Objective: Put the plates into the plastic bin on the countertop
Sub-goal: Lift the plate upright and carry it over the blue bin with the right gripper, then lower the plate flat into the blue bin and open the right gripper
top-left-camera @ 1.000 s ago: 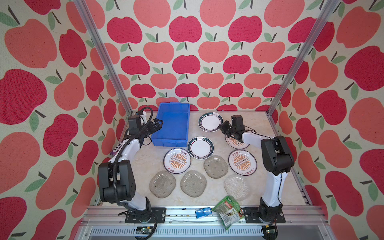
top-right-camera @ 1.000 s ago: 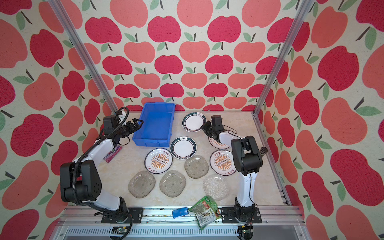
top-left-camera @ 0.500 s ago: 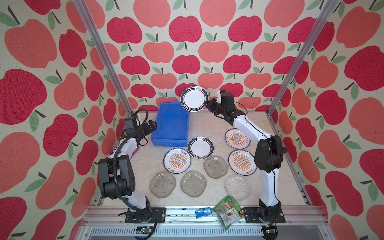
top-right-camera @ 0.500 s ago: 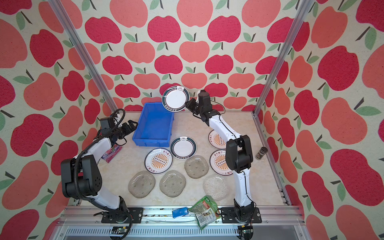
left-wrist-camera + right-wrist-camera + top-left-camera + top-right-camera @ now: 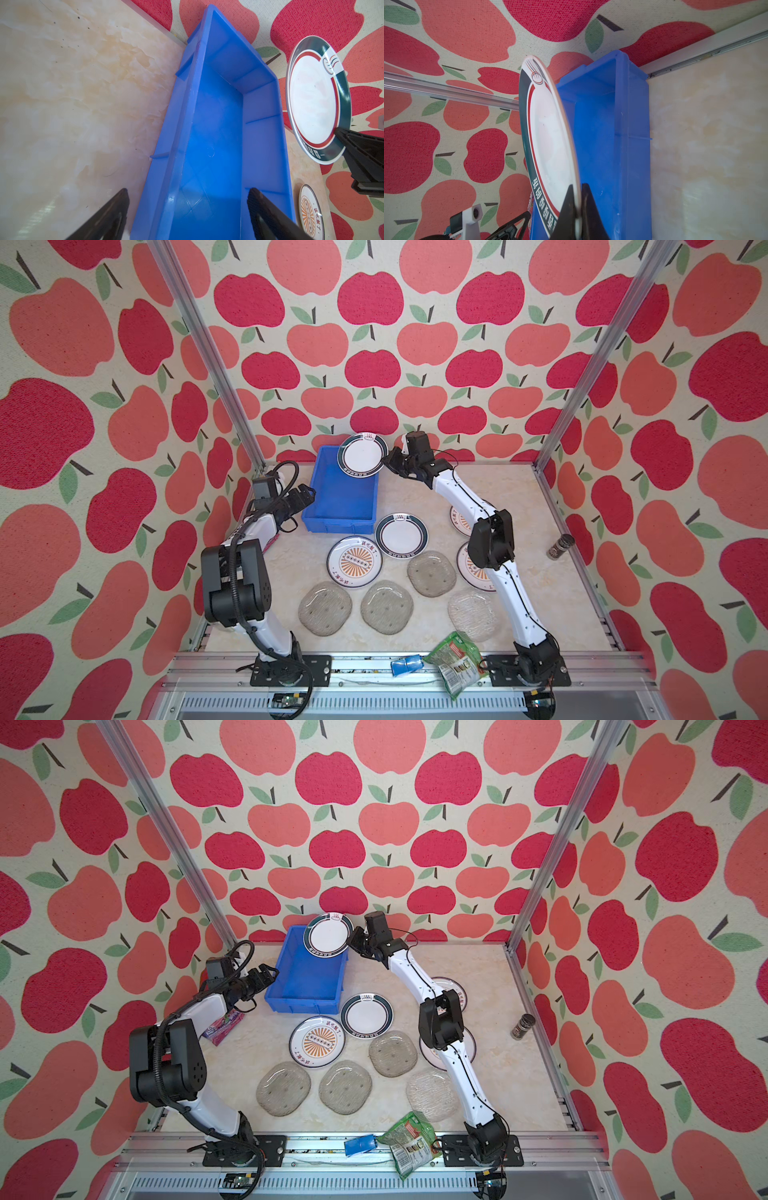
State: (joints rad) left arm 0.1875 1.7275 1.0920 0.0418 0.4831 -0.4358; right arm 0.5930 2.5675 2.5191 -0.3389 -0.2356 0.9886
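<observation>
The blue plastic bin stands empty at the back left of the countertop. My right gripper is shut on the rim of a dark-rimmed plate, held tilted in the air over the bin's far end. My left gripper is open and straddles the bin's left wall, one finger inside and one outside. On the countertop lie another dark-rimmed plate, a sunburst plate and several glass plates. Two more sunburst plates are partly hidden by the right arm.
A green snack bag and a small blue item lie on the front rail. A dark jar stands by the right rail. A purple packet lies under the left arm. Apple-patterned walls close in three sides.
My right gripper lifted the dark-rimmed plate off the countertop and carried it left, over the bin's far end. The left gripper stayed by the bin's left wall, jaws slightly narrower.
</observation>
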